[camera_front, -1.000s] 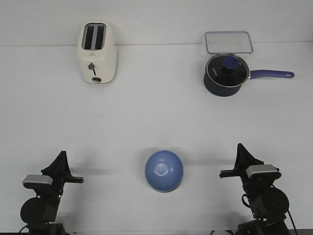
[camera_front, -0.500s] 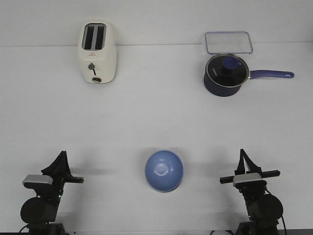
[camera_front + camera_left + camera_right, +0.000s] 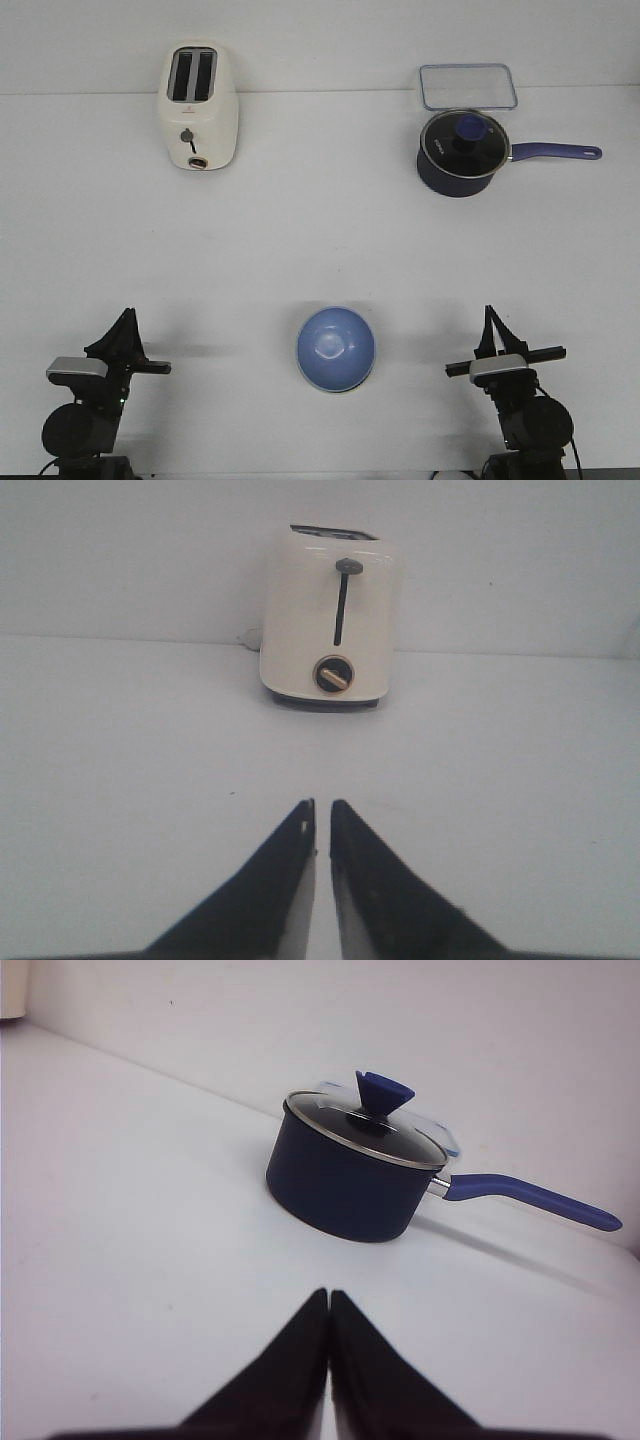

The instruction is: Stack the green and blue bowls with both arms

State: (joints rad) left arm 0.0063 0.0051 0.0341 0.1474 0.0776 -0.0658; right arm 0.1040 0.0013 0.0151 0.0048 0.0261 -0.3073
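The light periwinkle blue bowl [image 3: 335, 348] sits upright on the white table at the front centre, between the two arms. No pale green bowl shows in any view. My left gripper [image 3: 126, 318] rests at the front left, well apart from the bowl, and in the left wrist view [image 3: 322, 805] its jaws are almost together with nothing between them. My right gripper [image 3: 490, 315] rests at the front right, also apart from the bowl, and in the right wrist view [image 3: 328, 1294] its jaws are pressed together and empty.
A cream toaster [image 3: 200, 108] stands at the back left and faces the left wrist camera [image 3: 333, 620]. A dark navy saucepan [image 3: 460, 155] with a glass lid stands at the back right [image 3: 350, 1175]. A clear lidded container [image 3: 468, 86] lies behind it.
The right arm has swung a little to the left and sunk lower, so its wrist block now sits under the fingers. The left arm and the blue bowl have not moved.
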